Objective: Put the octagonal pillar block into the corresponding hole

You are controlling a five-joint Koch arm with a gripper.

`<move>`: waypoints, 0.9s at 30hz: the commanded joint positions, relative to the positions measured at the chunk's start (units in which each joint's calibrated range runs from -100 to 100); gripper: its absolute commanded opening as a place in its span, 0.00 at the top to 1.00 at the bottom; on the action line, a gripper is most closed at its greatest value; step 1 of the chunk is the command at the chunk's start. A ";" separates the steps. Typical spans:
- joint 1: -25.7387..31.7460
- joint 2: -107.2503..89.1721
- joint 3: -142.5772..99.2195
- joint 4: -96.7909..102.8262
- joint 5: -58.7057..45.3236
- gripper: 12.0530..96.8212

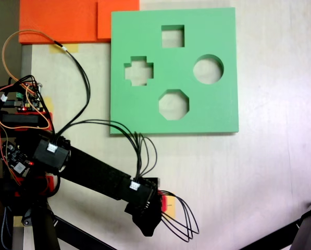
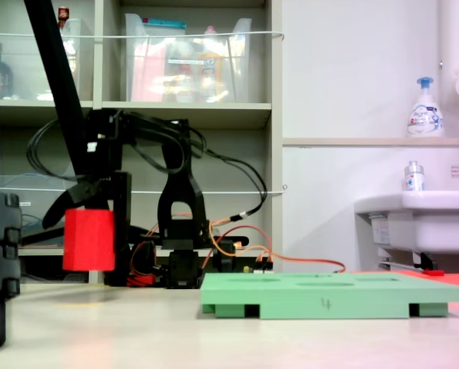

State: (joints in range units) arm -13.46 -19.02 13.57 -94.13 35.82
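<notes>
From above, the arm is covering nearly all of the octagonal pillar block (image 1: 169, 203), leaving a red sliver showing beside the claw (image 1: 154, 212). The low side camera is showing the whole block (image 2: 88, 239) hanging clear of the table, clamped by the claw (image 2: 79, 201) closing on its top. The green board (image 1: 218, 112) with the corresponding hole (image 1: 173, 104) is lying well apart.
</notes>
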 commanded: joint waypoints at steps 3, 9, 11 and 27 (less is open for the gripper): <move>3.22 -9.90 1.48 -5.87 2.88 0.76; 9.23 -14.78 1.38 -5.87 7.96 0.76; 11.77 -15.20 1.38 -5.87 10.21 0.76; 24.52 -8.36 9.26 -5.87 21.98 0.76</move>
State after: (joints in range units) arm 10.77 -27.36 19.16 -95.59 56.14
